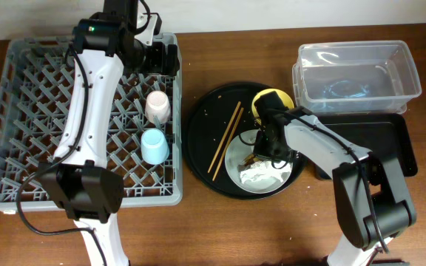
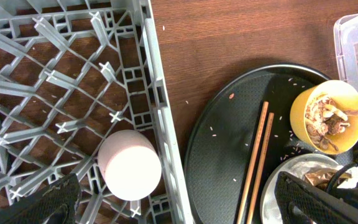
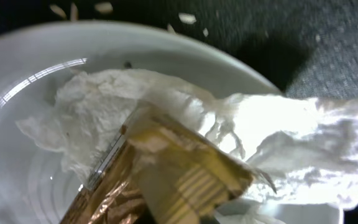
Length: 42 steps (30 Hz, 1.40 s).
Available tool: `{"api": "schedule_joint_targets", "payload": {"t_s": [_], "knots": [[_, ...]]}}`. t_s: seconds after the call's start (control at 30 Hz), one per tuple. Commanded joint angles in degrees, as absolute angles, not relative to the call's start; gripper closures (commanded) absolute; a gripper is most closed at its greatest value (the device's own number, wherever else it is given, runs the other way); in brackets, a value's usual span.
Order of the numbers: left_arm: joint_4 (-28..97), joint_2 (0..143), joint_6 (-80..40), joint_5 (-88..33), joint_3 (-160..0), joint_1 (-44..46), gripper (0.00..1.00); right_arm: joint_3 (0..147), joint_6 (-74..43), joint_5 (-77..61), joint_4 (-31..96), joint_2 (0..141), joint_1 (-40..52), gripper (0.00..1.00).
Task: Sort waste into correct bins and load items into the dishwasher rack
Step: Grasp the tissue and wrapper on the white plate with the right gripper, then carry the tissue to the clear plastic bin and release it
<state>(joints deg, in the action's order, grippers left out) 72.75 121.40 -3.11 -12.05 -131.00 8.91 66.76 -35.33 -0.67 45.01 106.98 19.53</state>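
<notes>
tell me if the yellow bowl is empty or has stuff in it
Not empty. The yellow bowl holds a heap of beige-brown food scraps, plain in the left wrist view.

The table (image 1: pixel 198 229) is dark brown wood with a visible grain and a low sheen. On its left, the rack (image 1: pixel 17 44) is matt grey plastic, and the pink cup (image 2: pixel 129 165) and blue cup (image 1: pixel 154 145) in it look smooth and matt. The round tray (image 2: pixel 222 143) is black with a fine grainy, matt surface. The chopsticks (image 2: pixel 257 162) on it are plain brown wood. The yellow bowl (image 2: pixel 303 112) looks like smooth plastic, and the food scraps (image 2: pixel 328 121) inside are rough and crumbly. The plate (image 3: pixel 17 74) is glossy white and catches light. The napkin (image 3: pixel 104 118) is soft crumpled paper, and the wrapper (image 3: pixel 166 180) is shiny gold-brown foil. At far right, the tub (image 1: pixel 413 74) is clear glossy plastic. The tray (image 1: pixel 398 148) beside it is black, with a dull finish.
</notes>
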Motion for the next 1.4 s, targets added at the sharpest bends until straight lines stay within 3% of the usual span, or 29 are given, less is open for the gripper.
{"api": "schedule_joint_targets", "payload": {"t_s": [0.0,0.23,0.33,0.53,0.7,0.73,0.77,0.8,0.87,0.93,1.13,1.3,1.37], "knots": [[72.8,121.1,-3.4,-12.6,-132.1,8.4,0.01,69.8,-32.4,-0.1,50.0,102.8,20.0,0.96],[72.8,121.1,-3.4,-12.6,-132.1,8.5,0.01,77.3,-30.4,1.4,56.3,89.0,19.1,0.96],[72.8,121.1,-3.4,-12.6,-132.1,8.2,0.01,82.2,-30.5,8.9,54.3,86.3,13.1,0.96],[72.8,121.1,-3.4,-12.6,-132.1,8.1,0.01,83.2,-30.4,10.4,33.6,89.6,-5.1,0.96],[72.8,121.1,-3.4,-12.7,-132.1,8.2,0.01,83.2,-28.4,11.2,17.0,104.8,-10.2,0.96],[72.8,121.1,-3.4,-12.6,-132.1,8.2,0.01,83.2,-27.1,10.9,15.6,107.2,-10.2,0.88],[72.8,121.1,-3.4,-12.6,-132.1,8.1,0.01,83.2,-25.9,10.5,15.9,107.4,-10.0,0.58],[72.7,121.1,-3.4,-12.6,-132.1,8.1,0.01,83.3,-23.1,9.5,16.5,105.9,-9.7,0.41],[72.8,121.1,-3.4,-12.6,-132.1,8.1,0.01,84.4,-22.5,8.8,20.0,101.7,-9.2,0.27],[72.8,121.1,-3.4,-12.7,-132.1,8.1,0.01,86.7,-18.7,3.7,25.1,97.2,-8.3,0.23],[72.8,121.1,-3.4,-12.7,-132.1,8.1,0.01,88.2,-15.4,-1.3,37.5,93.4,6.3,0.28],[72.8,121.1,-3.4,-12.7,-132.1,8.1,0.01,88.2,-13.9,0.6,39.1,104.4,17.7,0.5],[72.8,121.1,-3.4,-12.7,-132.1,8.1,0.01,88.2,-11.0,0.6,39.2,108.9,19.2,0.54]]}}
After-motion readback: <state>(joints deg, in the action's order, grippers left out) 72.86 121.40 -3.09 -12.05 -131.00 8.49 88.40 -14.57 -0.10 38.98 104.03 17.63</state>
